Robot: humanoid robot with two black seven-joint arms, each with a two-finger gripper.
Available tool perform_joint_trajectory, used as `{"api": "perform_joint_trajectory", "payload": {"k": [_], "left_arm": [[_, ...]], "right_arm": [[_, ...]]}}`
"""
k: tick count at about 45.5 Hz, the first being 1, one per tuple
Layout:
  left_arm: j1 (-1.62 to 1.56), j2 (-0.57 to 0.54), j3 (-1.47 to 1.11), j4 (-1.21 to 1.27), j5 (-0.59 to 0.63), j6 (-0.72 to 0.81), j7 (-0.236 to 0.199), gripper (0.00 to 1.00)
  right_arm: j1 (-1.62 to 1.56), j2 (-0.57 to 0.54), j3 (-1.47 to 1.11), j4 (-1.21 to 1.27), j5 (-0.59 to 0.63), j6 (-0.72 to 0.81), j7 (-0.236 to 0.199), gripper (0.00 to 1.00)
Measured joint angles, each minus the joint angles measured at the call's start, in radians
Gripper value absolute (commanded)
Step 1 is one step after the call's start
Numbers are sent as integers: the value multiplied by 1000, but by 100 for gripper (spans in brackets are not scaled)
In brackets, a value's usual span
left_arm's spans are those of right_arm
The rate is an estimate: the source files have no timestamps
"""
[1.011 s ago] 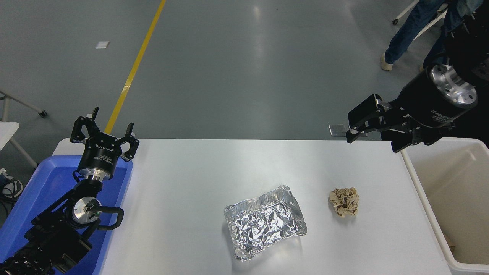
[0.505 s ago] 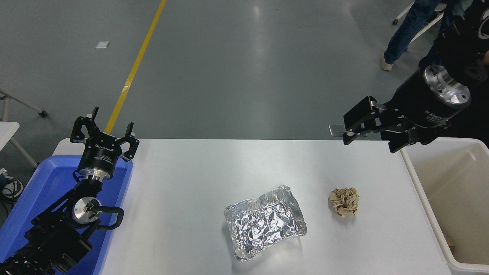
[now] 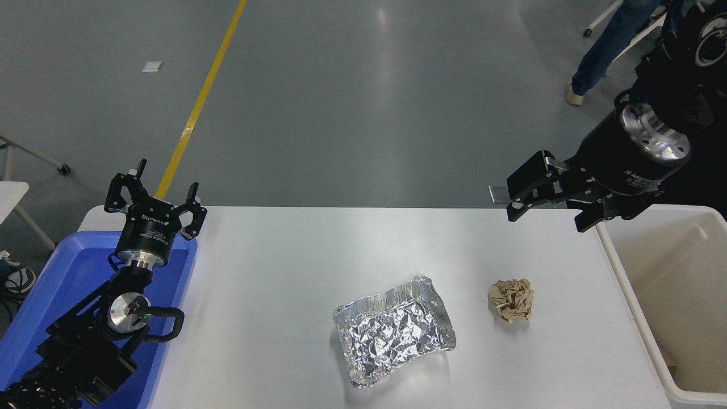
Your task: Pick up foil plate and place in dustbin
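While foil plate [image 3: 394,331] lies flat on white table [image 3: 272,284], lower centre of frame, nothing touches it. Tan paper ball [image 3: 512,300] just right of plate, apart. Dustbin [image 3: 670,307] at right edge. Left gripper [image 3: 154,205] parked over blue tray [image 3: 62,284], fingers spread. Right gripper [image 3: 548,204] upper right, above table's far edge, fingers wide, holding nothing.

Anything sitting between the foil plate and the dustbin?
Yes, in the head view a small crumpled tan paper ball lies on the white table between the foil plate and the dustbin.
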Motion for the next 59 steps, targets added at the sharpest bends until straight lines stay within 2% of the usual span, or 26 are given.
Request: {"api": "perform_joint_trajectory", "payload": {"k": [18,46,59], "left_arm": [[-1,0,0,-1,0,0,1,98],[-1,0,0,0,0,0,1,98],[-1,0,0,0,0,0,2,98]], "right_arm": [[-2,2,-20,-6,58,0,1,100],[-132,22,11,-18,71,-3,1,100],[-306,114,55,-76,60,-213,1,100]]}}
